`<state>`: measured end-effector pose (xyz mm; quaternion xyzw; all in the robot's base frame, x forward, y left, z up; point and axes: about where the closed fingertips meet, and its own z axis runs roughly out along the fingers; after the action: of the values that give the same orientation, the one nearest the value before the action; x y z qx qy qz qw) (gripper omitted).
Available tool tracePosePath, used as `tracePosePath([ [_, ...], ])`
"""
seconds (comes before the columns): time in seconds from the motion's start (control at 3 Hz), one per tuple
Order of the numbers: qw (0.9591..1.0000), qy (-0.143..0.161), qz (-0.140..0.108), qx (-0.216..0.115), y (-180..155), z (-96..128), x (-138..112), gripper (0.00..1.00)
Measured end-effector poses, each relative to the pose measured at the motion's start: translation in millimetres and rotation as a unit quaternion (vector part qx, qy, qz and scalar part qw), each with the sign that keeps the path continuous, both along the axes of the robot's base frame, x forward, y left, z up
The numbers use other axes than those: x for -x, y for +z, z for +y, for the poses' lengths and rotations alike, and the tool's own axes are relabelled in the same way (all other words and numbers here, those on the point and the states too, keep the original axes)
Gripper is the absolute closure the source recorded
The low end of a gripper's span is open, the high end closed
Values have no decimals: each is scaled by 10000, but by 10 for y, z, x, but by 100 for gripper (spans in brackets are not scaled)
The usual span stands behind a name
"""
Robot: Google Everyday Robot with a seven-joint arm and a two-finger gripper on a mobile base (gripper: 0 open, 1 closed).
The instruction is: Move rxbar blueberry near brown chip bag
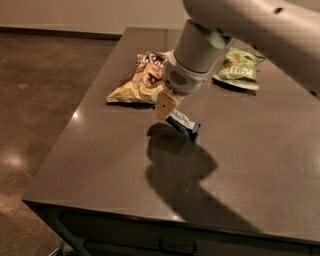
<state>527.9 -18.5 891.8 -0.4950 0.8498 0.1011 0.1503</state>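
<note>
Your gripper (pixel 167 111) hung over the middle of the dark desk (pixel 95 165), clenched on the upper left end of the rxbar blueberry (pixel 184 124). The small navy bar with its white label panel sloped down to the right from the tan fingers (pixel 164 104). Its lower right end was close to the desk top, though you could not tell from this view whether that end touched the surface. The bar was just near and right of the brown chip bag (pixel 137 82), close to that bag's near right corner but apart from it. The brown chip bag lay flat on the far left part of the desk, its dark top toward the far side and its pale yellow lower part pointing near and left. The wide pale arm (pixel 250 25) came in from the upper right, and its wrist covered the bag's right edge. A green chip bag (pixel 239 70) lay on the far right of the desk, well apart from the bar and partly behind the arm. A heavy shadow (pixel 180 170) of the arm spread over the desk below the bar and nearer than it. To the left of the desk you saw a glossy brown floor (pixel 40 100) with faint light spots, and a pale wall (pixel 75 12) ran along the far side.
</note>
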Motion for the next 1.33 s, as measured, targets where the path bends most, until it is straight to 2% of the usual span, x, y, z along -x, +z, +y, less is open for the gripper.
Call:
tracePosePath([
  [0.33, 9999, 91, -59, -22, -14, 215, -242, 100],
  [0.67, 9999, 59, -151, 55, -54, 287, -467, 85],
  [1.0, 9997, 0, -198, 108, -80, 234, -599, 62],
  [1.33, 9997, 9, -197, 108, -82, 243, -591, 38],
])
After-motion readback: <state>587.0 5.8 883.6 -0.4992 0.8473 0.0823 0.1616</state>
